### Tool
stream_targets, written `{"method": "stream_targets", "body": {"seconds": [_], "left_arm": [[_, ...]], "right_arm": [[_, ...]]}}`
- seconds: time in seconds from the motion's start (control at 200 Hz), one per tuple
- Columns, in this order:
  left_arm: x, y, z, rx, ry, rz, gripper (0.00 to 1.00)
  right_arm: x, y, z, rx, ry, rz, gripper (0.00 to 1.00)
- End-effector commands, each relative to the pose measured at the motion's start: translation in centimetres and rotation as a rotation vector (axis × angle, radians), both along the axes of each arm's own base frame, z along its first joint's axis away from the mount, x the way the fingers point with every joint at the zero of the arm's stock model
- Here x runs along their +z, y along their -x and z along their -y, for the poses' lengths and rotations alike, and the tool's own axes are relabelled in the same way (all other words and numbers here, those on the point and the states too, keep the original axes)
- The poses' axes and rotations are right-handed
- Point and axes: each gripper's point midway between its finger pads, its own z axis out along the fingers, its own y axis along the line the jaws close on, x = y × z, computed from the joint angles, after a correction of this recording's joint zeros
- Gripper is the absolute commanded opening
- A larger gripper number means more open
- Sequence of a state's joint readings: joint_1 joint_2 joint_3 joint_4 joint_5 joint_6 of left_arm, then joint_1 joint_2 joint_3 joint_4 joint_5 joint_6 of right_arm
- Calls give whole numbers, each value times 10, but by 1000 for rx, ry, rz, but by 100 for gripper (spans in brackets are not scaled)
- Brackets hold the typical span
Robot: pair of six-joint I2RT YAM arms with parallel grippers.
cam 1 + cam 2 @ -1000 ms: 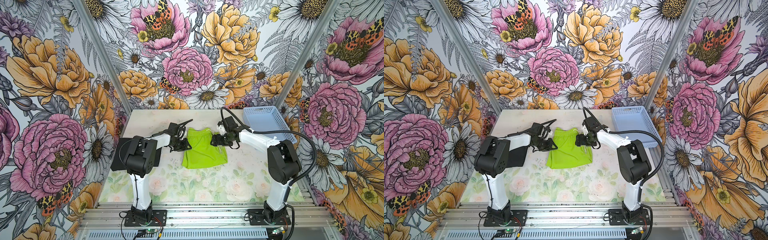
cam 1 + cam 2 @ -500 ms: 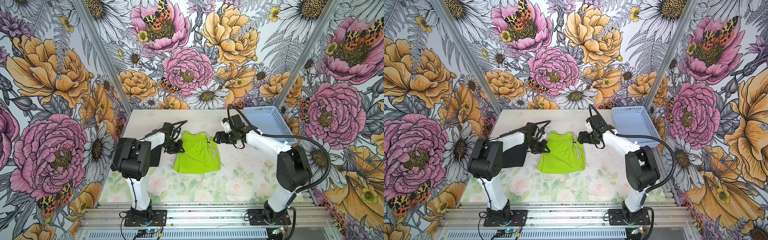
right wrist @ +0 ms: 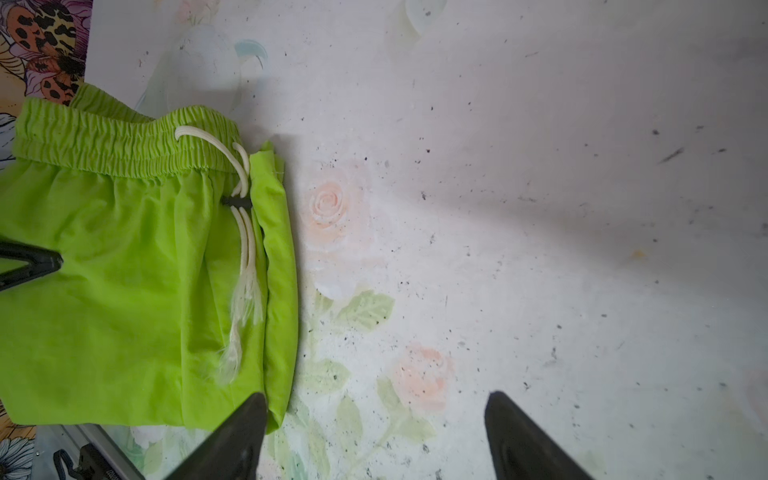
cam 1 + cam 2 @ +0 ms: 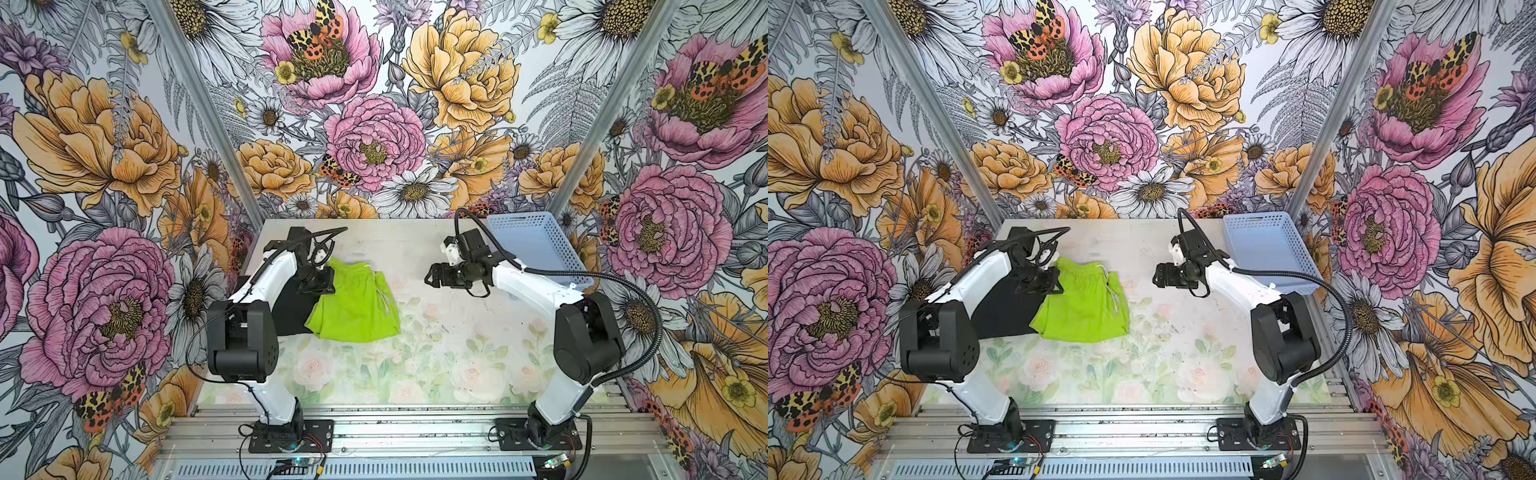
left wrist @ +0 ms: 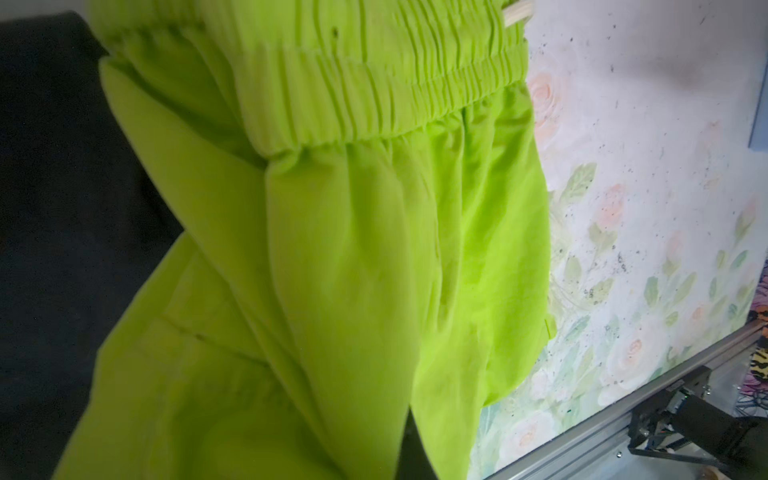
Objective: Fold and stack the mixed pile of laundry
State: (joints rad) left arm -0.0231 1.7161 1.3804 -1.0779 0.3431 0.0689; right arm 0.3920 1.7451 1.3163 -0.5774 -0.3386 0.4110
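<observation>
The lime-green shorts (image 4: 357,307) (image 4: 1088,309) lie folded left of the table's middle, their left edge reaching the black T-shirt (image 4: 291,311) (image 4: 1005,311), which lies flat under my left arm. My left gripper (image 4: 320,282) (image 4: 1042,284) is shut on the shorts' left side, below the waistband. In the left wrist view the green cloth (image 5: 374,249) covers the fingers, with the T-shirt (image 5: 62,208) beside it. My right gripper (image 4: 432,276) (image 4: 1160,276) (image 3: 374,415) stands open over bare table, right of the shorts (image 3: 124,270) and their white drawstring (image 3: 245,249).
A light-blue perforated basket (image 4: 536,249) (image 4: 1266,249) stands at the back right corner, behind my right arm. The floral table top (image 4: 436,353) stretches between the shorts and the front rail. Walls close in on three sides.
The left gripper closed on the shorts and dragged them left towards the black T-shirt. The right gripper, open, drew back to the right, away from the shorts.
</observation>
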Motion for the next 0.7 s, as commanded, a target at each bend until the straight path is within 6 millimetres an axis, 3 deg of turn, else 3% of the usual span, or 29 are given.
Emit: {"method": "stream_targets", "body": {"seconds": [0.0, 0.43, 0.575, 0.696], "left_arm": [[16, 0, -19, -25, -46, 24, 0], [66, -20, -63, 25, -115, 141, 0], [81, -18, -77, 38, -133, 171, 0], [89, -12, -101, 94, -121, 195, 0]], "right_arm": [[11, 0, -2, 7, -30, 20, 84], [10, 0, -2, 19, -32, -6, 84], [10, 0, 2, 20, -27, -15, 84], [13, 1, 4, 20, -32, -29, 84]]}}
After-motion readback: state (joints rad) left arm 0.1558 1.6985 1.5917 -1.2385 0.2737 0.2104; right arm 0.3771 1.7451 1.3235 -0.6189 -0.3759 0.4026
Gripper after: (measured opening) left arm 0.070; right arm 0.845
